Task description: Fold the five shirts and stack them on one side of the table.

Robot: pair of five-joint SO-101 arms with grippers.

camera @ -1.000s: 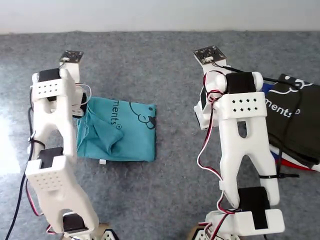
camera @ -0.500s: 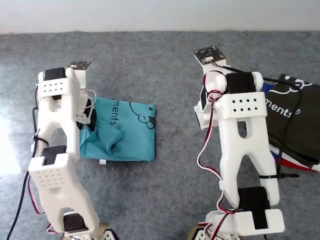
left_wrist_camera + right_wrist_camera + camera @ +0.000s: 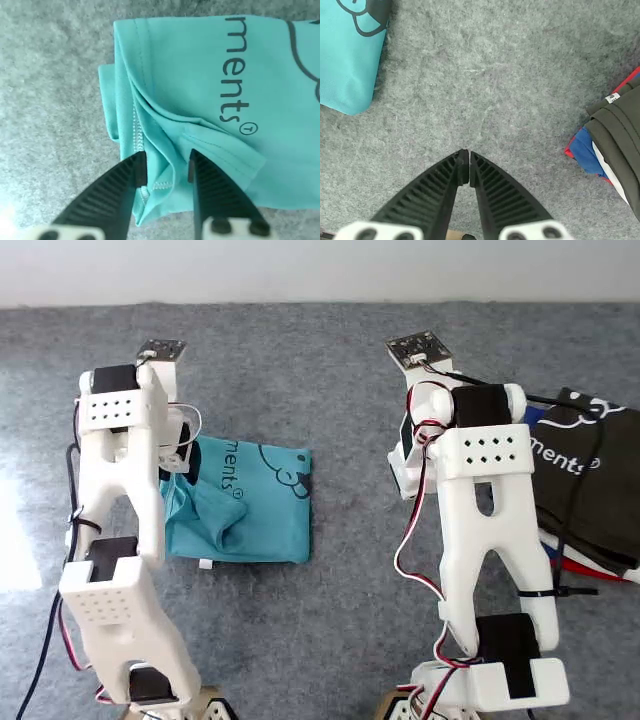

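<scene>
The left gripper (image 3: pixel 166 160) has shifted over the teal shirt (image 3: pixel 215 85), jaws parted astride its bunched fold, ready for pinching. The right gripper (image 3: pixel 469 167) hangs clenched and empty, the stack (image 3: pixel 615 140) beside it.

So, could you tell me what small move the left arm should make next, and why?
Probably close the left end effector on the teal shirt: its jaws stand open astride a raised fold at the shirt's edge, so a pinch looks ready.
</scene>
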